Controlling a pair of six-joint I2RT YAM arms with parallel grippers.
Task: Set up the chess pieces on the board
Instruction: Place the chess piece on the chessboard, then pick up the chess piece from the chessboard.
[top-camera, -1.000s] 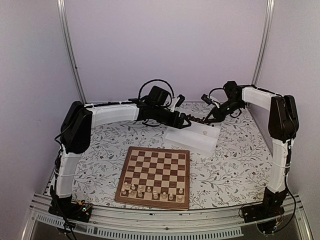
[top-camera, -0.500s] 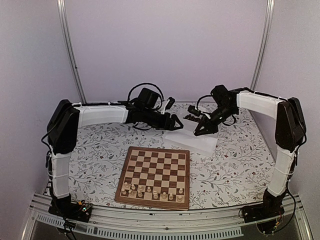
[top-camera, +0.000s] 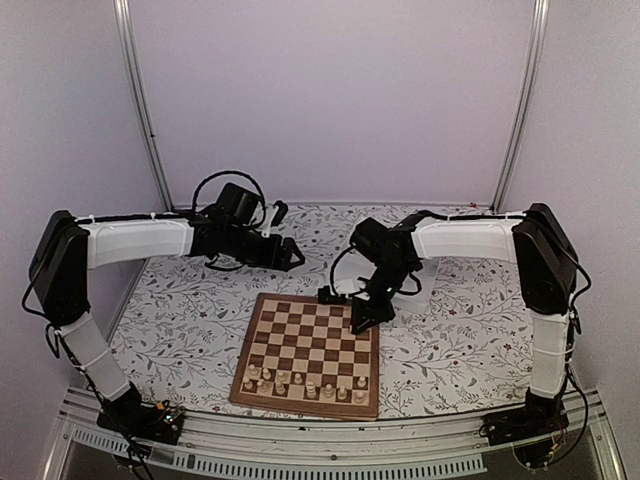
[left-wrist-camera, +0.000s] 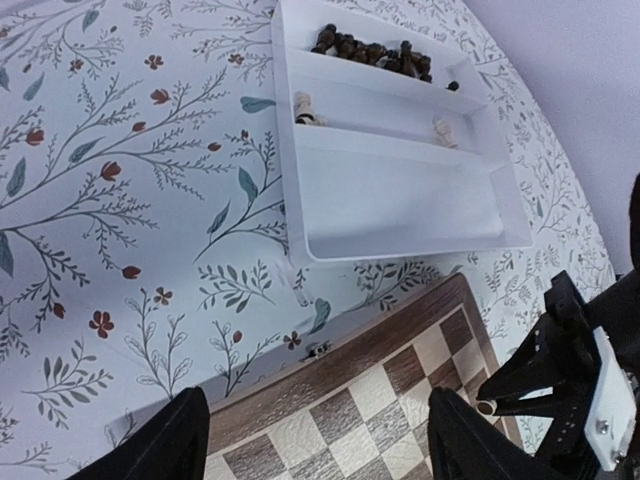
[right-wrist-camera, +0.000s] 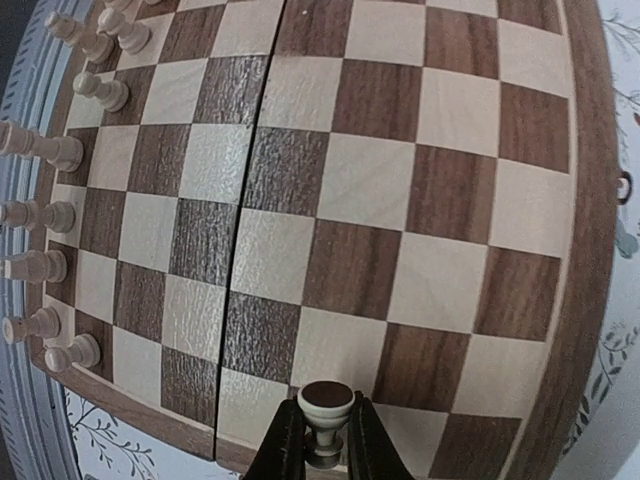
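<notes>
The board (top-camera: 310, 340) lies near the table's front, with several cream chess pieces (top-camera: 305, 385) along its two near rows. In the right wrist view they stand along the board's (right-wrist-camera: 400, 190) left side (right-wrist-camera: 40, 210). My right gripper (top-camera: 362, 318) hangs over the board's far right squares, shut on a cream piece (right-wrist-camera: 326, 408) whose dark felt base faces the camera. My left gripper (top-camera: 290, 255) is open and empty, left of the tray; its fingers (left-wrist-camera: 165, 445) frame the board's far edge (left-wrist-camera: 400, 400). Dark pieces (left-wrist-camera: 375, 50) and two cream pieces (left-wrist-camera: 305, 108) lie in the tray.
The white three-compartment tray (left-wrist-camera: 400, 190) sits just behind the board, partly hidden by the right arm in the top view (top-camera: 425, 285). The floral tablecloth (top-camera: 190, 310) covers the table. Walls and metal posts enclose the back and sides.
My right gripper left the tray and came forward over the board's far right squares with a cream piece. My left arm swung left, away from the tray.
</notes>
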